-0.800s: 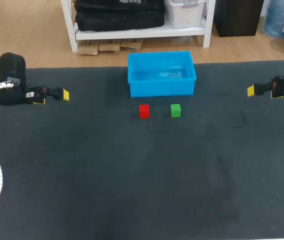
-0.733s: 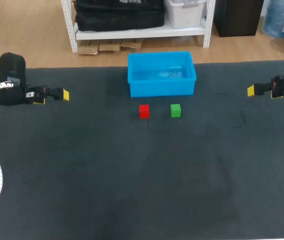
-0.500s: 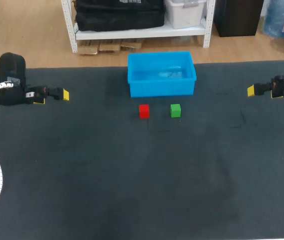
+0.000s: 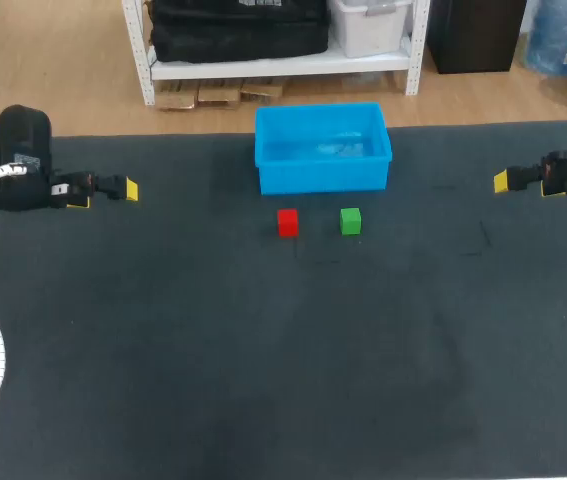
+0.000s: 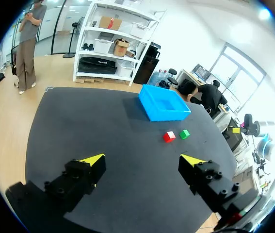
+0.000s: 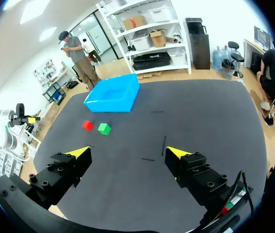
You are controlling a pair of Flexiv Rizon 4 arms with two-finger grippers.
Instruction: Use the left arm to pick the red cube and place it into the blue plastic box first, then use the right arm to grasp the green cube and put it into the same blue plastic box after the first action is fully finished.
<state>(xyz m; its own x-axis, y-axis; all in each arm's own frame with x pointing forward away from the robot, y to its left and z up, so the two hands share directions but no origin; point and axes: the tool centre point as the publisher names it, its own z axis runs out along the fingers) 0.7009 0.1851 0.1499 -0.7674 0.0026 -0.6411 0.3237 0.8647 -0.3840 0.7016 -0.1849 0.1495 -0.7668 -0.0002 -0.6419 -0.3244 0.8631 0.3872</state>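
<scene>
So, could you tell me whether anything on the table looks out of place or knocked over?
Nothing stands out. The blue box sits upright, and the red cube and green cube rest flat side by side in front of it, not touching.

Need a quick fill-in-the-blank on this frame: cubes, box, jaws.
By the robot's own sides, the red cube sits to the ____ of the green cube.
Count of cubes inside the blue plastic box: ____.
The left gripper and the right gripper both hold their jaws ____.
Missing words: left; zero; open.
</scene>
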